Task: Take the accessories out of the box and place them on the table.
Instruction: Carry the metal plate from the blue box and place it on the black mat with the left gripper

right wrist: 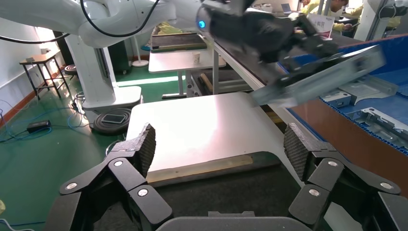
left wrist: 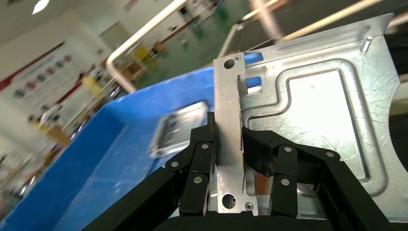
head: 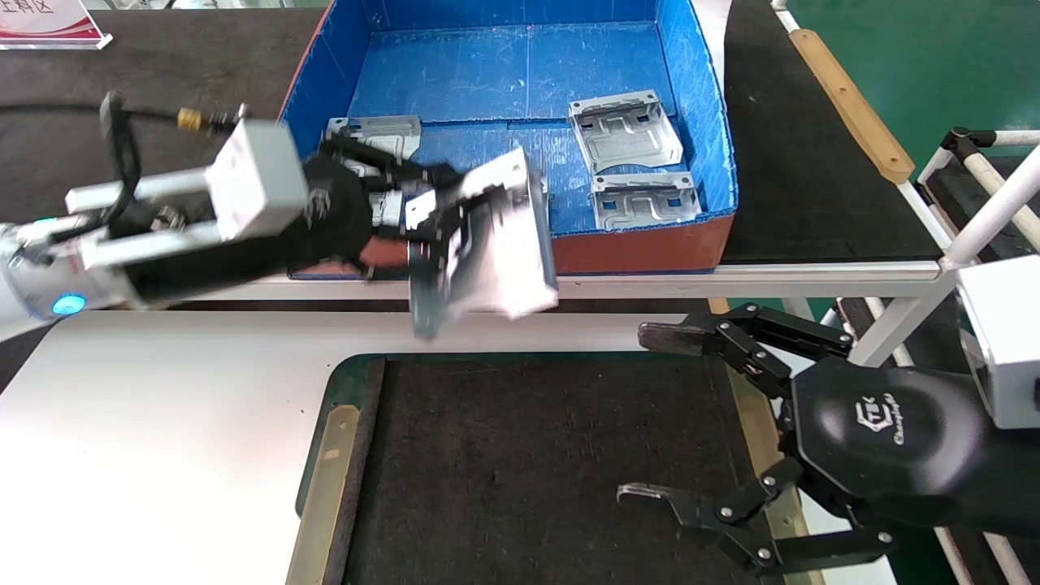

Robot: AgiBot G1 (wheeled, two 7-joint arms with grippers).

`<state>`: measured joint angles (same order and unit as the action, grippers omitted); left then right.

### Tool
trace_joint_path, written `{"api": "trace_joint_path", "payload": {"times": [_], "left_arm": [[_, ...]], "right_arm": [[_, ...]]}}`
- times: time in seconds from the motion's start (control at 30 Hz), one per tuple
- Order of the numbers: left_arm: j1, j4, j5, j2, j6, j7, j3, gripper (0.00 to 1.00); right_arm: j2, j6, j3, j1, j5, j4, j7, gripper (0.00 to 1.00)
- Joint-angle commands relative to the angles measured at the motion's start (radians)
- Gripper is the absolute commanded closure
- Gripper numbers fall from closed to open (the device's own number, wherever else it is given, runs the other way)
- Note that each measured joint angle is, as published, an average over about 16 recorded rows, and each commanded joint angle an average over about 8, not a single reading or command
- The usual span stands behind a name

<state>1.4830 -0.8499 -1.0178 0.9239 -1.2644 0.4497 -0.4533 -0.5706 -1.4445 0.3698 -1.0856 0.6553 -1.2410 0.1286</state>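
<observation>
My left gripper (head: 439,231) is shut on one accessory, a silvery ribbed plate (head: 496,244), holding it tilted in the air over the box's near wall and the table's far edge. In the left wrist view the fingers (left wrist: 204,149) pinch the plate's (left wrist: 317,106) bent side flange. The box (head: 487,73), blue inside and orange-red outside, holds several more plates: two at the right (head: 624,130) (head: 646,199) and others further left (head: 378,134). My right gripper (head: 634,414) hangs open and empty over the right side of the table's dark mat (head: 528,463).
The box sits on a higher dark-matted bench (head: 804,179) with a white rail edge (head: 731,280). A white pipe frame (head: 991,203) stands at the right. The table's glossy white top (head: 162,422) stretches to the left of the mat. A sign (head: 49,24) stands far left.
</observation>
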Motion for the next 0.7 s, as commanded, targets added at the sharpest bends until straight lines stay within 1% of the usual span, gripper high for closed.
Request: {"api": "trace_joint_path", "payload": {"times": [0.03,0.2,0.33,0.5,0.7], "left_arm": [[-0.01,0.001,0.014,-0.011,-0.048,0.041,0.004,1.0],[-0.045,-0.016,0.004,-0.017,-0.094,0.087,-0.01,1.0],[-0.085,-0.037,-0.01,-0.009,-0.09,0.1,-0.025,1.0],[-0.147,-0.077,-0.036,0.018,-0.033,0.092,-0.044,1.0],[-0.222,-0.115,-0.076,0.077,0.078,0.092,-0.065,1.0]], "right_arm": [[0.0,0.0,0.0,0.0,0.0,0.0,0.0,0.0],[0.0,0.0,0.0,0.0,0.0,0.0,0.0,0.0],[0.0,0.0,0.0,0.0,0.0,0.0,0.0,0.0],[0.0,0.0,0.0,0.0,0.0,0.0,0.0,0.0],[0.0,0.0,0.0,0.0,0.0,0.0,0.0,0.0]]}}
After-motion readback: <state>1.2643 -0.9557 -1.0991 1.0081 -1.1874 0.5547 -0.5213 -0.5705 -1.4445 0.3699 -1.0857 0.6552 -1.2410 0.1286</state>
